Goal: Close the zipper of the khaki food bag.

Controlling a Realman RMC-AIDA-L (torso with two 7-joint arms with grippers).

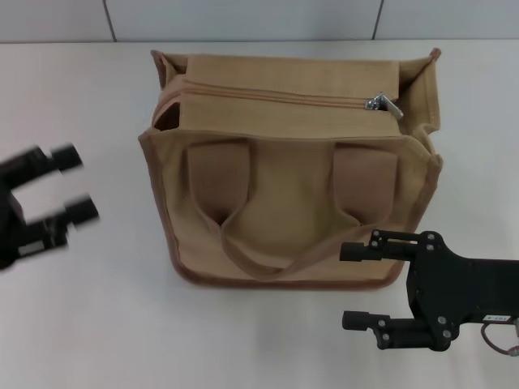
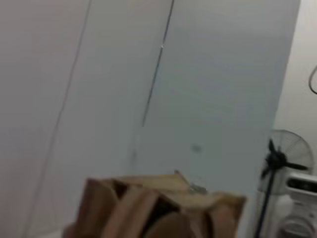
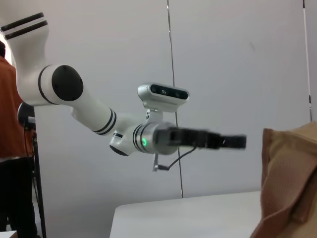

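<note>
The khaki food bag (image 1: 292,194) stands in the middle of the white table, its looped handle lying over the near side. The zipper (image 1: 276,97) runs across the top panel, with its silver pull tab (image 1: 384,105) at the right end; the left end gapes open near the flap. My left gripper (image 1: 71,185) is open, to the left of the bag and apart from it. It also shows far off in the right wrist view (image 3: 233,141). My right gripper (image 1: 353,285) is open at the bag's near right corner. The bag's top shows in the left wrist view (image 2: 158,203).
The white table (image 1: 97,324) extends around the bag on all sides. A tiled wall (image 1: 243,16) rises behind it. In the left wrist view a standing fan (image 2: 277,163) is off to the side. A person in orange (image 3: 10,114) stands at the right wrist view's edge.
</note>
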